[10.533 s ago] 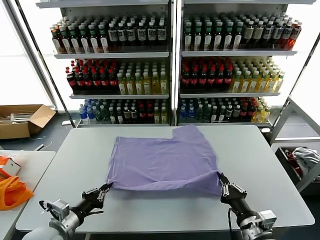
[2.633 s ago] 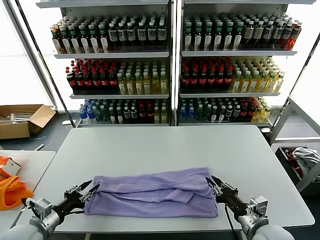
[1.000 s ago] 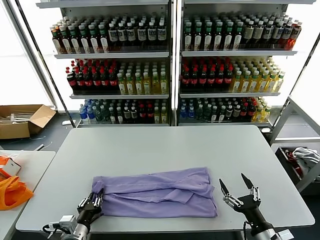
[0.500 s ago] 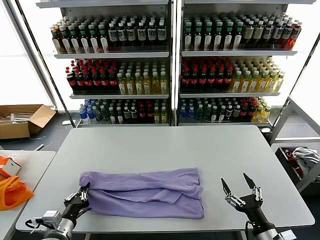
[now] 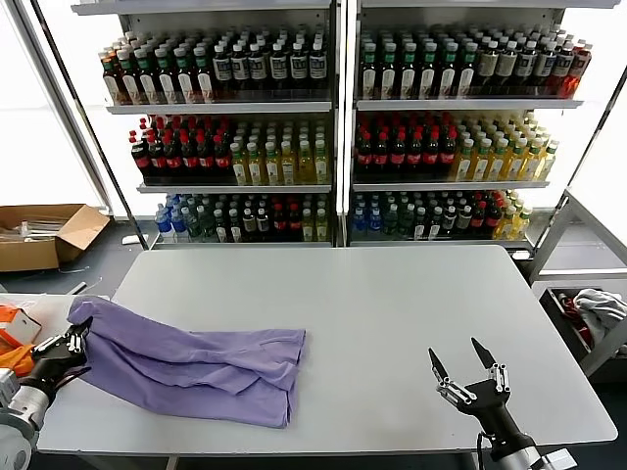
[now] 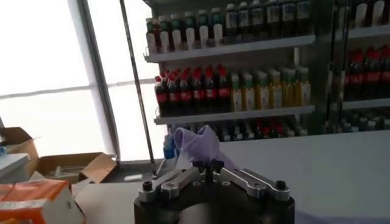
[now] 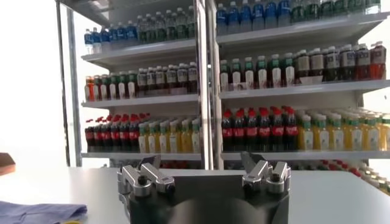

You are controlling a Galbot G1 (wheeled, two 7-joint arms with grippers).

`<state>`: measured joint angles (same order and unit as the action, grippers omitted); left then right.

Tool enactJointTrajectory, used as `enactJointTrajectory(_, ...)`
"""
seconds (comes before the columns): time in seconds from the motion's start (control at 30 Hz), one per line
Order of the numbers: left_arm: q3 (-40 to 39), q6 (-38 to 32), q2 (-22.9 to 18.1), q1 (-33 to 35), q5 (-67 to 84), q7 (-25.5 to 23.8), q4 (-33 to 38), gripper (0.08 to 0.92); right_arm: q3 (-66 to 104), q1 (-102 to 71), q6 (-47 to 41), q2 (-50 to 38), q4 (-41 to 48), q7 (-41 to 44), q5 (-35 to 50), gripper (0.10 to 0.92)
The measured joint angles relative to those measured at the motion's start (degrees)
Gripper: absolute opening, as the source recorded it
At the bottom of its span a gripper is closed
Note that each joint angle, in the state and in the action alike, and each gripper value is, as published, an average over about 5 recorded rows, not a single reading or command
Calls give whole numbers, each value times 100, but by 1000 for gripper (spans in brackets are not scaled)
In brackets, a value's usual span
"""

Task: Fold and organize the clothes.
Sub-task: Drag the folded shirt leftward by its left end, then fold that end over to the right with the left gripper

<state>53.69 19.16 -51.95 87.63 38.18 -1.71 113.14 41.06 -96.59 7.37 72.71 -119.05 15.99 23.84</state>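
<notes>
Left gripper [image 5: 72, 342] clamped on end of folded lavender T-shirt [image 5: 196, 364], at worktop [image 5: 392, 304] left edge; shirt trails toward centre. Right gripper [image 5: 462, 364] hovers near front right, fingers apart, holding nothing

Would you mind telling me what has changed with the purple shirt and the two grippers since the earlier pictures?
The lavender-purple cotton T-shirt, earlier spread flat, was folded into a band, then dragged toward the table's left edge by the left gripper, which stays shut on its corner. The right gripper let go and now hovers open over the grey table. The drink shelves are unchanged.
</notes>
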Motion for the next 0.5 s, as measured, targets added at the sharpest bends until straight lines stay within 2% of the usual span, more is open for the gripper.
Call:
enactJointTrajectory(0.23,-873,242,5,-244,141,164,641,112,57,-63,40,47,-36,10,27,823)
enactJointTrajectory(0.5,-2337,247,-228,-613,55,257,677,112,135,-107,67,110,-38,16,51,823)
